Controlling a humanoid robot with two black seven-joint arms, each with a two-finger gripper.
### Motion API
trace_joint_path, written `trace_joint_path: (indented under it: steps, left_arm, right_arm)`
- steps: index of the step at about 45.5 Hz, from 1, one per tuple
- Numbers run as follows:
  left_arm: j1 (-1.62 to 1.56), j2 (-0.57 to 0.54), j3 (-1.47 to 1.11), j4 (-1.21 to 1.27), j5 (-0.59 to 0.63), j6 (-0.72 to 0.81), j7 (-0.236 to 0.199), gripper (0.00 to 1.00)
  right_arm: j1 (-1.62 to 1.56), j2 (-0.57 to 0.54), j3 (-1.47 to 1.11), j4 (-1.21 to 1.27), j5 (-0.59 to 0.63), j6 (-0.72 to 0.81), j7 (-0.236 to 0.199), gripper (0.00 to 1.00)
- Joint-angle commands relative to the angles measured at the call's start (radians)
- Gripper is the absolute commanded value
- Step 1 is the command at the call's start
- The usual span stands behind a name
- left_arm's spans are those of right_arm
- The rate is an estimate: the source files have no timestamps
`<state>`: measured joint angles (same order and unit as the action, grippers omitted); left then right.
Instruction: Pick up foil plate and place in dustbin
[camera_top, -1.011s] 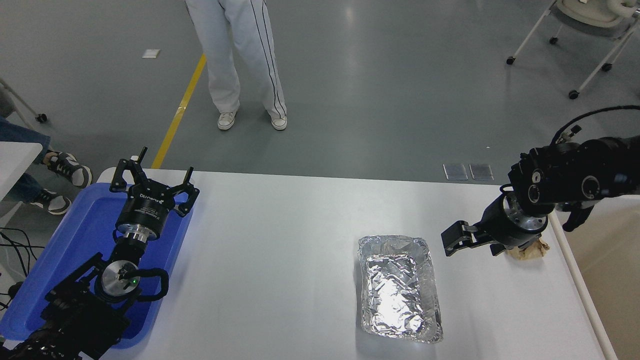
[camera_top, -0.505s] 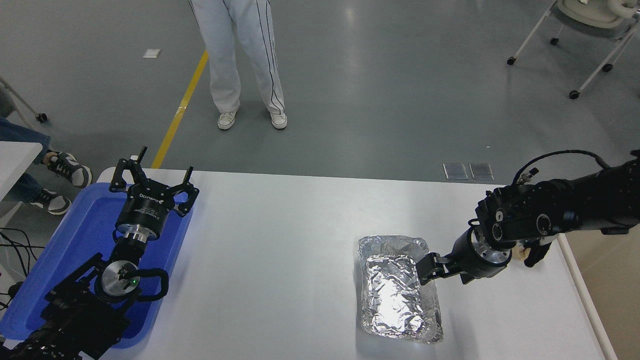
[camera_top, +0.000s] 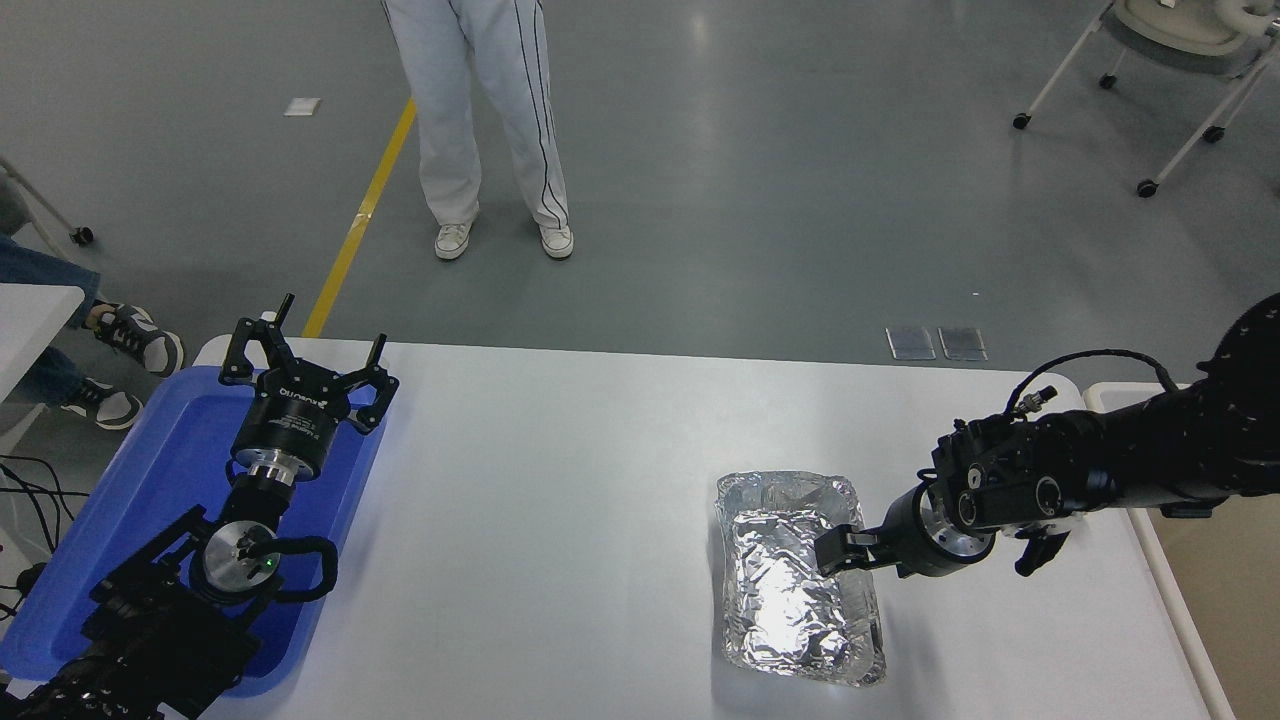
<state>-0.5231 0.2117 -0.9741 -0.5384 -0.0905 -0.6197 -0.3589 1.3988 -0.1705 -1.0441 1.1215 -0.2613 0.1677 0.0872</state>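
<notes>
The foil plate (camera_top: 795, 580), a shiny crinkled silver tray, lies on the white table (camera_top: 560, 480) right of centre. My right gripper (camera_top: 835, 552) reaches in from the right, low over the plate's right rim at about mid-length; its jaws look open, with nothing in them. The dustbin (camera_top: 1165, 575) shows as an off-white rim with a beige inside at the table's right edge, behind and under my right arm. My left gripper (camera_top: 305, 345) is parked, open, over the blue tray at the lower left.
A shallow blue plastic tray (camera_top: 170, 460) sits at the table's left end under my left arm. A person in white trousers (camera_top: 480, 120) stands on the floor beyond the far edge. Another person's shoes (camera_top: 130, 340) are at the far left. A wheeled chair (camera_top: 1180, 60) stands at the top right.
My right arm has swung down and to the left, from beside the plate's far right corner to over its right rim. The tan paper ball is now hidden behind the arm.
</notes>
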Motion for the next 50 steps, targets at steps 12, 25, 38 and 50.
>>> trace_joint_path:
  steps: [12, 25, 38, 50]
  left_arm:
    - [0.0, 0.0, 0.0, 0.0, 0.0, 0.0, 0.0, 1.0]
    - [0.0, 0.0, 0.0, 0.0, 0.0, 0.0, 0.0, 1.0]
    - [0.0, 0.0, 0.0, 0.0, 0.0, 0.0, 0.0, 1.0]
    - [0.0, 0.0, 0.0, 0.0, 0.0, 0.0, 0.0, 1.0]
  right_arm:
    - [-0.03, 0.003, -0.001, -0.014, 0.037, -0.016, -0.001, 0.77]
    - [-0.05, 0.008, 0.004, -0.005, 0.037, -0.005, 0.0, 0.33]
    - [-0.058, 0.011, 0.045, 0.0, 0.093, 0.056, 0.0, 0.0]
    - [-0.053, 0.005, 0.05, 0.0, 0.131, 0.07, 0.0, 0.0]
